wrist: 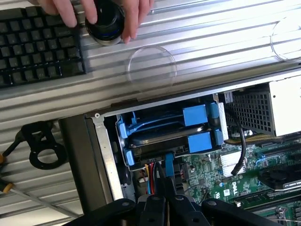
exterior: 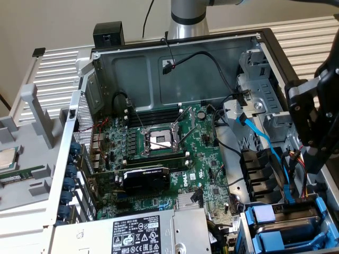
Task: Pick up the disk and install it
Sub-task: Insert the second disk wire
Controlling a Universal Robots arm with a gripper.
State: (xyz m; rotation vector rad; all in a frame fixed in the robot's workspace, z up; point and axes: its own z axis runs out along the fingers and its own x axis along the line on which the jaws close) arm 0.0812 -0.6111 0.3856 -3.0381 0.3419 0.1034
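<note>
The disk [exterior: 288, 216] lies in the drive bay at the near right corner of the open computer case, a dark metal body framed by its blue plastic carrier. In the wrist view the disk [wrist: 162, 137] shows between blue carrier tabs, just ahead of my fingertips. My black gripper [exterior: 313, 159] hangs above the bay at the exterior view's right. Its fingers [wrist: 155, 197] are shut with nothing between them, and they stand apart from the disk.
The motherboard [exterior: 175, 159] with its open processor socket [exterior: 159, 138] and a graphics card [exterior: 145, 177] lies in the case. The grey power-supply box [exterior: 137, 235] sits near. Blue and black cables [exterior: 265, 143] run beside the bay. A hand [wrist: 94, 9] holds a black round object by a keyboard [wrist: 37, 44].
</note>
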